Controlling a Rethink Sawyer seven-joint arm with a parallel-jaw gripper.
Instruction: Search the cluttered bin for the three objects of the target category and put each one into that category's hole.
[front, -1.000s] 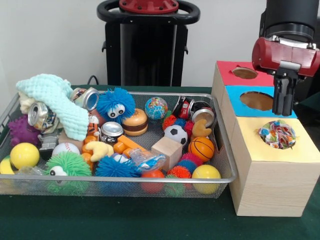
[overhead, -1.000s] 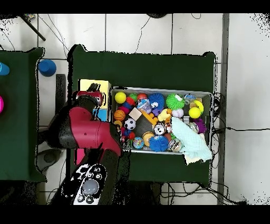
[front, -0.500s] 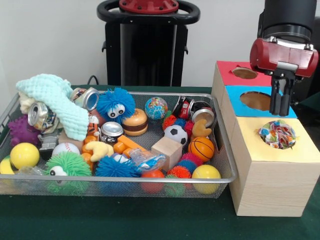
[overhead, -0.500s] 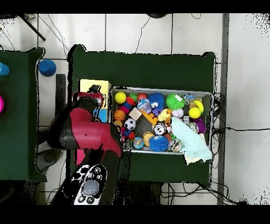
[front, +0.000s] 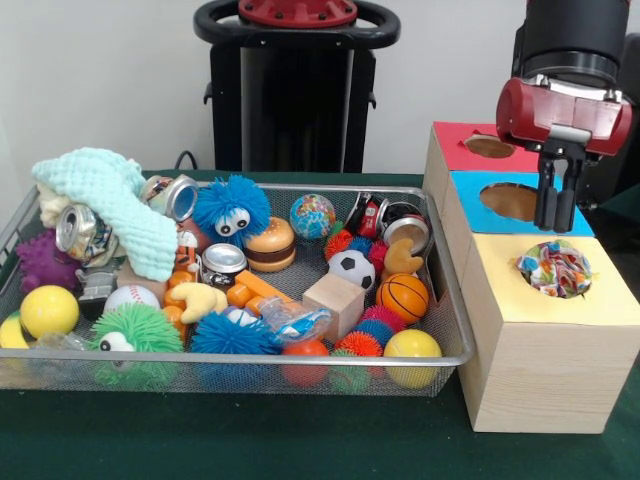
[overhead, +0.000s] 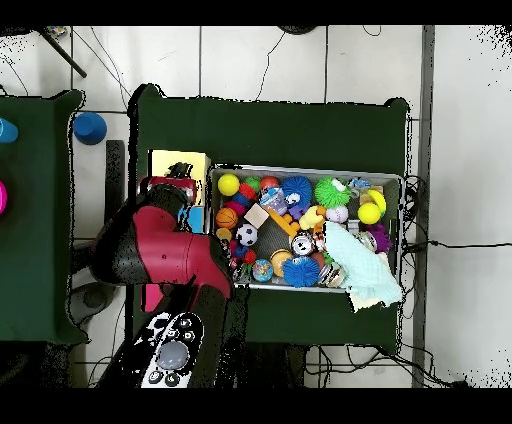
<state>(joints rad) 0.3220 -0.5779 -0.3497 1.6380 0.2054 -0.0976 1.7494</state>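
While the black two-fingered claw (front: 556, 205) hangs empty from the red wrist, its fingers close together with only a thin slit between them, a multicoloured crumpled cloth (front: 556, 268) sits just below it, lodged in the round hole (front: 575, 288) of the yellow-topped pale wooden box (front: 545, 355). Behind the claw lie the blue-topped box (front: 470, 195) and red-topped box (front: 450, 140). Well off to its side, the silver wire-mesh basket (front: 300, 358) of toys rests on the green bench (front: 250, 440).
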